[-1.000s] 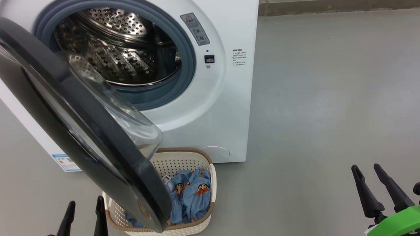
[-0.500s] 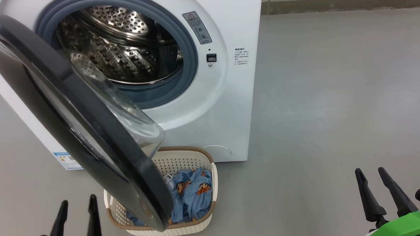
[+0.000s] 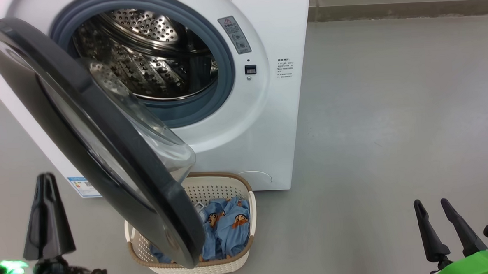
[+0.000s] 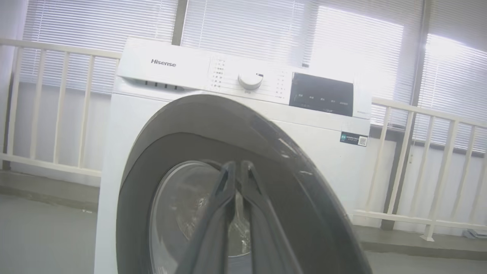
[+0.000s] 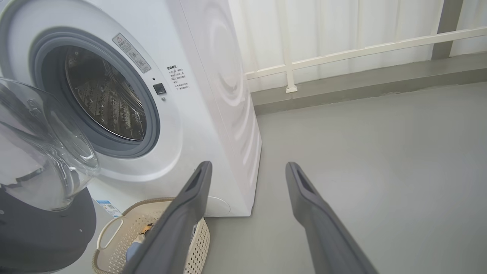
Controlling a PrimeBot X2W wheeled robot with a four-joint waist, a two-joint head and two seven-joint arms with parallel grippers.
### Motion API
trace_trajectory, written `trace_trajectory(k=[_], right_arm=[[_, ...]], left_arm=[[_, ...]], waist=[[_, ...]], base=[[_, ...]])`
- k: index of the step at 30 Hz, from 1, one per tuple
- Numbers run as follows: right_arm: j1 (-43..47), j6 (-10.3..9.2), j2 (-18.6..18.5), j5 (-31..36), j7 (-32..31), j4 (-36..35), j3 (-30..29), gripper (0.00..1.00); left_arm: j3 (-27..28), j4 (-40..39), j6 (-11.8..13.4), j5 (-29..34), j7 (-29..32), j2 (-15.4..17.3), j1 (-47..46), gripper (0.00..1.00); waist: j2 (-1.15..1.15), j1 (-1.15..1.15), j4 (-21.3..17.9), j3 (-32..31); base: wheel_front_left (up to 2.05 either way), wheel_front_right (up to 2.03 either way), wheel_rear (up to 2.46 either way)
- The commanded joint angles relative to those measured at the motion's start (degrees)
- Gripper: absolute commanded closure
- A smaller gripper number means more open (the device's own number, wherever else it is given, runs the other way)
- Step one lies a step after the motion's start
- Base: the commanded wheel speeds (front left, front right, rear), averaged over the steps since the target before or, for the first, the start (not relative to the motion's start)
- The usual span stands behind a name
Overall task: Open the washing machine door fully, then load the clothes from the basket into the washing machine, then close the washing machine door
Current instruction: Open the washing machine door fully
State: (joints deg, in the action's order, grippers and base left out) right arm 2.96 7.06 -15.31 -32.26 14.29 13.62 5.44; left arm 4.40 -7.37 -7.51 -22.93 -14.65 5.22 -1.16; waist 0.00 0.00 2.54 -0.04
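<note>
Because the washing machine door (image 3: 91, 139) hangs only half open over the basket (image 3: 233, 262) of blue clothes (image 3: 227, 228) at lower centre, it lies just right of the clenched, empty left gripper (image 3: 46, 178), the nearer arm; the right gripper (image 3: 431, 203) stands spread at lower right.
</note>
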Motion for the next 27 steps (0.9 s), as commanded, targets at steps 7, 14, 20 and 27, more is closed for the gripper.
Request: trace_trajectory(k=[7, 14, 20, 27], right_arm=[[0.4, 0.43, -1.2, 0.5, 0.7, -1.9, 1.2, 0.0], [0.3, 0.43, -1.0, 0.5, 0.7, -2.2, 1.4, 0.0], [0.0, 0.43, -0.8, 0.5, 0.7, -2.5, 1.7, 0.0], [0.0, 0.43, -0.4, 0.5, 0.7, -2.6, 1.7, 0.0]], left_arm=[[-8.3, -19.3, 0.1, 3.0, 5.6, -0.5, -0.8, 1.0], [-23.0, -22.3, 0.1, 3.1, 11.5, -1.5, 0.2, 1.0], [-28.7, -15.0, 0.2, 0.2, 11.6, -2.0, 0.9, 1.0], [-29.6, -2.7, 1.4, -4.5, 8.8, -2.3, -1.9, 1.0]], waist=[[0.0, 0.0, 0.5, -0.2], [0.0, 0.0, 0.5, 0.0], [0.0, 0.0, 0.4, 0.2], [0.0, 0.0, 0.5, 0.7]], base=[[0.0, 0.0, 0.0], [0.0, 0.0, 0.0], [0.0, 0.0, 0.0], [0.0, 0.0, 0.0]])
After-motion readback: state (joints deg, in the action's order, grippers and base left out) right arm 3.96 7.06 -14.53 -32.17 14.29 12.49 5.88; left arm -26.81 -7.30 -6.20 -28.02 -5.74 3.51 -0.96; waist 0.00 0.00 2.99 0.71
